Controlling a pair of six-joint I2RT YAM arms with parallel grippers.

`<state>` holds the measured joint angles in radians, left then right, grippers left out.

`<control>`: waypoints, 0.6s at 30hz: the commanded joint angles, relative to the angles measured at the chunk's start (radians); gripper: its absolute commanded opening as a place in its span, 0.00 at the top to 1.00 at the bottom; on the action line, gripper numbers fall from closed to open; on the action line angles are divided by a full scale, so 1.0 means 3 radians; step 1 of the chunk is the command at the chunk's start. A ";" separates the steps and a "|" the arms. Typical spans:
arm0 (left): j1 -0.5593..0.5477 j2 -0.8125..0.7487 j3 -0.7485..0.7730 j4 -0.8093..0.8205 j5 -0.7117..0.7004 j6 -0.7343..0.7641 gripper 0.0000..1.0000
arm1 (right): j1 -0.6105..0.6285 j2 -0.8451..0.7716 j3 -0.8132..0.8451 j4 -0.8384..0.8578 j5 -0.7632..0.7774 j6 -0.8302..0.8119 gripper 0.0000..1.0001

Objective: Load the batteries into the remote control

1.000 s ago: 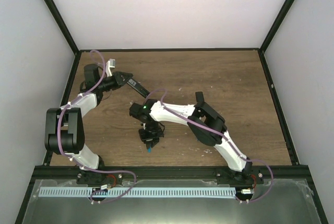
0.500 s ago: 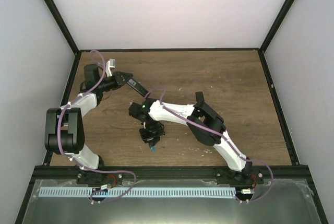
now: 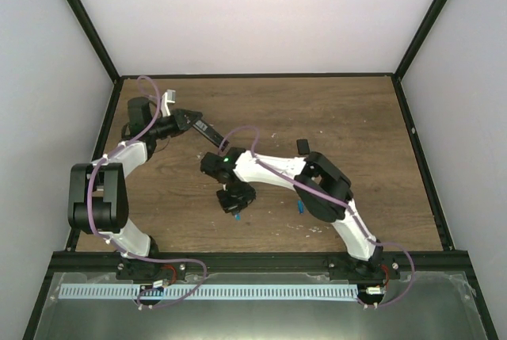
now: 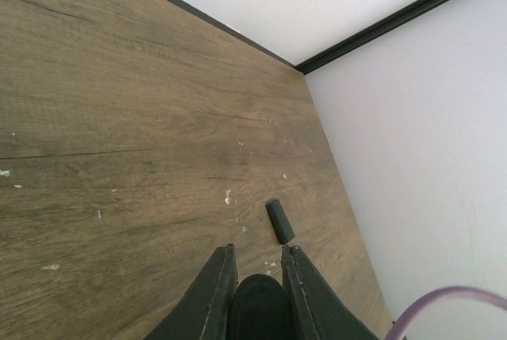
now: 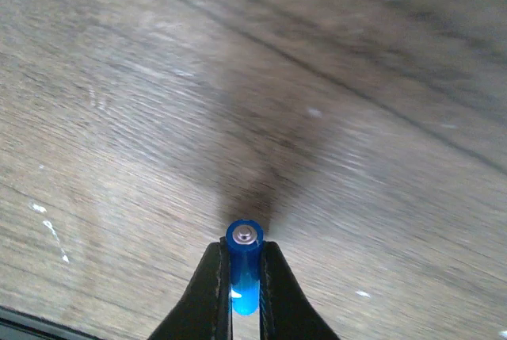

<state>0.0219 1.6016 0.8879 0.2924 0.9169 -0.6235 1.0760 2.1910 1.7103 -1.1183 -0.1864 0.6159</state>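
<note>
The remote control [image 3: 207,132] is a slim black bar held off the table at the back left, my left gripper [image 3: 187,119] shut on one end; its rounded black end [image 4: 258,308] sits between the fingers [image 4: 215,292]. My right gripper [image 3: 236,210] hangs over the table's middle, shut on a blue battery [image 5: 244,265] whose metal tip points toward the wrist camera. From above that battery [image 3: 238,216] peeks out below the fingers. A second blue battery [image 3: 302,207] lies on the wood beside the right forearm.
A small black cover piece [image 3: 302,147] lies right of centre and shows beyond the left fingertips [image 4: 279,221]. Pale specks of debris [image 3: 273,135] dot the wooden table [image 3: 356,118]. Black frame rails and white walls border the table.
The right jaws have closed onto the blue battery and shifted slightly right with it. The right elbow moved, uncovering the second battery. The left arm stayed still.
</note>
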 commanded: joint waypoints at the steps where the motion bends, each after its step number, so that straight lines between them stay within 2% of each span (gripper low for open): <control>1: 0.0014 0.0084 0.0091 0.0088 0.0144 0.0001 1.00 | -0.0221 -0.0504 -0.0292 0.0463 0.0284 -0.0128 0.99; 8: 0.0017 0.0153 0.0249 0.0103 0.0098 -0.0200 1.00 | -0.0778 -0.0958 -0.0367 0.0814 0.0515 -0.0782 0.99; 12: 0.0009 0.0142 0.0353 -0.0025 0.0107 -0.0232 1.00 | -0.1236 -0.1116 -0.0354 0.1059 0.0284 -0.1156 0.99; 18: -0.0022 0.0155 0.0502 -0.0126 0.0497 -0.0275 1.00 | -0.1467 -0.1327 -0.0430 0.1616 0.0105 -0.2089 0.99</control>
<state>0.0216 1.6371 0.9958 0.2718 0.9684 -0.6933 0.6399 1.8446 1.5997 -0.7677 -0.1013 0.2157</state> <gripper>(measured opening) 0.142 0.016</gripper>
